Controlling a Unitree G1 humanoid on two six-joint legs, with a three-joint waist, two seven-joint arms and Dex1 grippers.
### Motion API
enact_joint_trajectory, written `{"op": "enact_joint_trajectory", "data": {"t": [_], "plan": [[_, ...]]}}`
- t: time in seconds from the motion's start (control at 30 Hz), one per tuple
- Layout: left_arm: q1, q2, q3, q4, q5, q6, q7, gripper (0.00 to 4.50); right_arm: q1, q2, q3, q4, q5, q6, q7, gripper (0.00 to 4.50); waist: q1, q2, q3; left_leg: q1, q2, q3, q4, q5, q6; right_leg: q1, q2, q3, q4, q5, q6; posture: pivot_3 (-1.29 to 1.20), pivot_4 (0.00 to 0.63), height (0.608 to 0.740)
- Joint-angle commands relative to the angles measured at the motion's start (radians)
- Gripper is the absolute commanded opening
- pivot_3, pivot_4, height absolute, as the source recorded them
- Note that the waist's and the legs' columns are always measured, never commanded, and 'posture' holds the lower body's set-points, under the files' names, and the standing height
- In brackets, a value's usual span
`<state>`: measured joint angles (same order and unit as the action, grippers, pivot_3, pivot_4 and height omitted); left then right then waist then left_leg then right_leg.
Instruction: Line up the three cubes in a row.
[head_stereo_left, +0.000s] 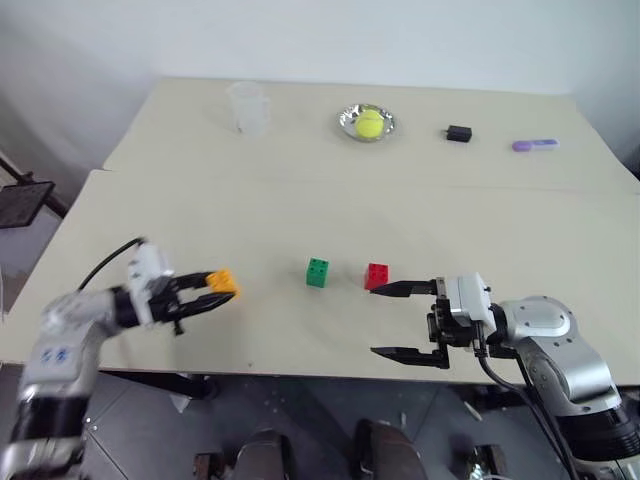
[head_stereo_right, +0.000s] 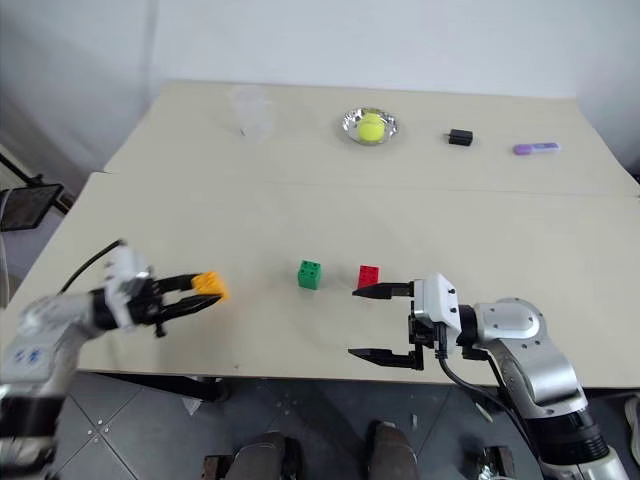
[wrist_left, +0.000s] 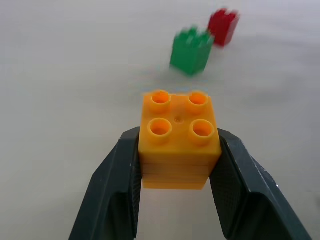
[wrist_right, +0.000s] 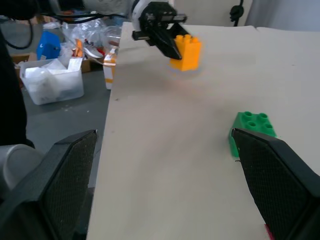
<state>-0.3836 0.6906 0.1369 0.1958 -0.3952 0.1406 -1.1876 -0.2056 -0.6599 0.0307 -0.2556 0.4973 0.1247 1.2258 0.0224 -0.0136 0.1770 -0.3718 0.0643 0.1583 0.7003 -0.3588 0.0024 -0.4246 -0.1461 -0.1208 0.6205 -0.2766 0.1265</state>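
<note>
An orange-yellow cube (wrist_left: 179, 137), studs up, sits between the fingers of my left gripper (head_stereo_left: 215, 290), which is shut on its sides at the table's front left. In the right wrist view the orange-yellow cube (wrist_right: 186, 51) seems to hang just off the surface. At mid-table the green cube (head_stereo_left: 317, 272) and the red cube (head_stereo_left: 377, 276) stand side by side with a small gap between them. My right gripper (head_stereo_left: 373, 321) is open, pointing left, and its far fingertip is close to the red cube's front right. Nothing is between its fingers.
At the back of the table stand a clear cup (head_stereo_left: 247, 107), a metal bowl (head_stereo_left: 347, 122) holding a tennis ball (head_stereo_left: 369, 122), a small black plug (head_stereo_left: 458, 133) and a purple stick (head_stereo_left: 534, 145). The table's front edge runs just below both grippers.
</note>
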Motion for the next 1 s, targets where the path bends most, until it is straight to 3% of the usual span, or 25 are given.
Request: {"op": "enact_joint_trajectory", "data": {"t": [0.03,0.17,0.3,0.63,0.9,0.97,1.0], "plan": [[-0.224,-0.064,-0.136,0.282,0.119,-0.170,-0.112,1.57,0.031,-0.027,-0.077,0.005,-0.002,-0.033,-0.022,4.50,0.003,0.000,-0.001,0.000,0.000,0.001,0.000,0.000,0.000,0.000,0.000,0.000,0.000,0.000,0.000,0.00,0.150,0.740],[-0.424,-0.111,-0.217,0.604,0.217,-0.334,-0.213,1.57,0.068,-0.034,-0.115,-0.007,-0.003,-0.037,-0.051,4.50,-0.012,-0.001,-0.001,0.000,0.000,0.004,-0.002,0.000,0.000,0.000,0.000,-0.002,-0.003,0.001,0.001,0.00,0.150,0.740],[-0.531,-0.120,-0.244,0.802,0.280,-0.451,-0.249,1.57,0.105,-0.037,-0.136,-0.039,-0.002,-0.034,-0.073,4.50,-0.033,-0.001,0.000,0.000,0.000,0.005,-0.006,0.000,0.000,-0.004,0.001,-0.003,-0.003,0.001,0.001,0.00,0.150,0.740],[-0.581,-0.070,-0.224,0.932,0.311,-0.532,-0.356,1.57,0.169,-0.036,-0.153,-0.072,-0.003,-0.035,-0.108,4.50,-0.029,-0.001,0.000,0.000,0.001,0.004,-0.002,-0.001,0.000,-0.003,0.000,-0.002,-0.002,0.001,0.001,0.00,0.150,0.740],[-0.573,-0.038,-0.191,0.929,0.311,-0.545,-0.313,4.02,0.134,-0.035,-0.135,-0.030,-0.009,-0.041,-0.089,4.50,-0.026,-0.001,0.000,0.000,0.001,0.004,-0.001,-0.001,0.000,-0.003,0.000,-0.002,-0.001,0.001,0.001,0.00,0.150,0.740],[-0.553,-0.016,-0.163,0.888,0.284,-0.518,-0.316,4.45,0.111,-0.047,-0.130,-0.006,-0.024,-0.043,-0.077,4.50,-0.027,-0.001,0.000,0.000,0.001,0.004,-0.001,-0.001,0.000,-0.003,0.000,-0.002,-0.001,0.001,0.001,0.00,0.150,0.740],[-0.545,-0.008,-0.154,0.869,0.279,-0.505,-0.317,4.45,0.102,-0.052,-0.131,0.004,-0.027,-0.044,-0.071,4.50,-0.027,-0.001,0.000,0.000,0.001,0.004,-0.001,-0.001,0.000,-0.003,0.000,-0.002,-0.001,0.001,0.001,0.00,0.150,0.740]]}}
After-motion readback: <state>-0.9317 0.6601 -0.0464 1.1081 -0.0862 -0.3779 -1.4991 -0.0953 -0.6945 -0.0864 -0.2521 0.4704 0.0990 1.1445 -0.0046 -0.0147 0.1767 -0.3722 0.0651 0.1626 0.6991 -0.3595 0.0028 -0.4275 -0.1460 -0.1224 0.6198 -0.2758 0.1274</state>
